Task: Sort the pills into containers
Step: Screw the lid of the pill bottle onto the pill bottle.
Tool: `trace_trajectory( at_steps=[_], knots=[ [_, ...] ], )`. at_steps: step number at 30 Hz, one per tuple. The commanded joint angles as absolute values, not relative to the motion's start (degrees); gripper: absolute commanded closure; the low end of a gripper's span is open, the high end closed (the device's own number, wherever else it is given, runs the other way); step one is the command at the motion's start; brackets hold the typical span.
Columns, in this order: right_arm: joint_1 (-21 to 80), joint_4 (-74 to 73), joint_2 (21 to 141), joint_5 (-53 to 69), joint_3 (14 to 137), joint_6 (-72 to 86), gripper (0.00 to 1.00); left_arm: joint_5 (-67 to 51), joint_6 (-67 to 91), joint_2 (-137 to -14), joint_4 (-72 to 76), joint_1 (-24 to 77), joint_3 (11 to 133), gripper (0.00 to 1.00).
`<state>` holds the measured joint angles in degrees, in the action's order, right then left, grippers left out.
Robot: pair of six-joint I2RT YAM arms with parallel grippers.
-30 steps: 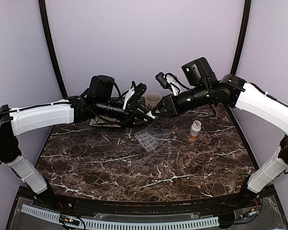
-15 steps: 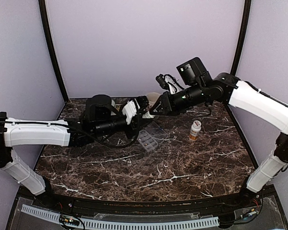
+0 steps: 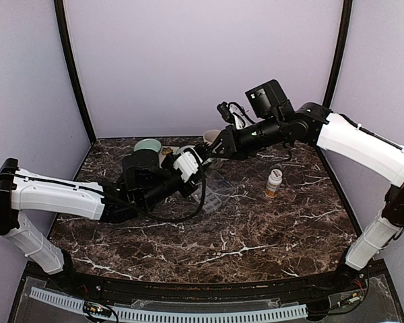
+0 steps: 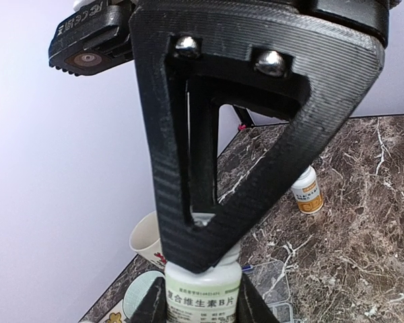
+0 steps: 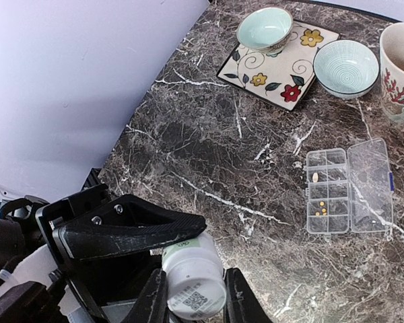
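Observation:
A white pill bottle (image 4: 200, 296) with a green-edged label hangs in the air between both arms. My left gripper (image 4: 200, 304) is shut on its labelled body. My right gripper (image 5: 194, 296) is shut on its plain white end (image 5: 195, 286). In the top view the two grippers meet above the back of the table, left gripper (image 3: 194, 161) and right gripper (image 3: 213, 152). The clear organiser box, the containers (image 5: 349, 185), lies open on the marble (image 3: 212, 192), below and right of the bottle. A few small yellow pills (image 5: 321, 210) and one pale oblong pill (image 5: 315, 176) lie in its compartments.
A small white and orange bottle (image 3: 274, 182) stands right of the box. At the back are a patterned cup (image 5: 402, 60), a flowered square plate (image 5: 276, 67) carrying a pale green bowl (image 5: 264, 28), and a second bowl (image 5: 345, 67) beside it.
The left arm has dropped and swung toward the table's middle, uncovering the green bowl behind it. The right arm has barely moved. Both stay shut on the white bottle.

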<state>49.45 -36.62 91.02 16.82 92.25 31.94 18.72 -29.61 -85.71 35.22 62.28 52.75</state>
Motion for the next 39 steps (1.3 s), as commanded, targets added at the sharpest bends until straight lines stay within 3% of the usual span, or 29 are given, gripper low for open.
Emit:
trace_trajectory(
  at_steps=[1, 8, 12, 15, 18, 26, 39],
  knots=[
    [49.90, -35.16, 91.74, 13.35, 92.19, 30.81, 0.88, 15.19, -29.54, -84.03, 42.99, 64.41, 55.53, 1.00],
    [49.77, -34.95, 91.73, 14.41, 92.11, 30.32, 0.86, 14.84, -28.66, -83.80, 41.52, 64.41, 55.61, 1.00],
    [49.83, -34.88, 91.76, 15.25, 92.15, 30.28, 0.98, 13.92, -28.07, -84.13, 40.32, 64.36, 56.18, 1.00],
    [49.78, -34.57, 91.72, 14.59, 92.24, 30.19, 1.00, 14.66, -27.37, -84.56, 39.34, 64.36, 56.62, 0.99],
    [49.78, -34.52, 91.71, 13.52, 92.31, 29.94, 1.00, 14.77, -26.70, -84.55, 39.02, 64.36, 56.32, 0.86],
    [49.58, -32.71, 88.75, 10.98, 91.03, 29.62, 1.00, 13.03, -24.30, -83.75, 35.85, 64.35, 55.24, 0.64],
    [49.14, -32.73, 87.68, 8.27, 89.55, 28.62, 1.00, 13.78, -20.68, -82.36, 32.20, 64.34, 53.46, 0.40]
  ],
)
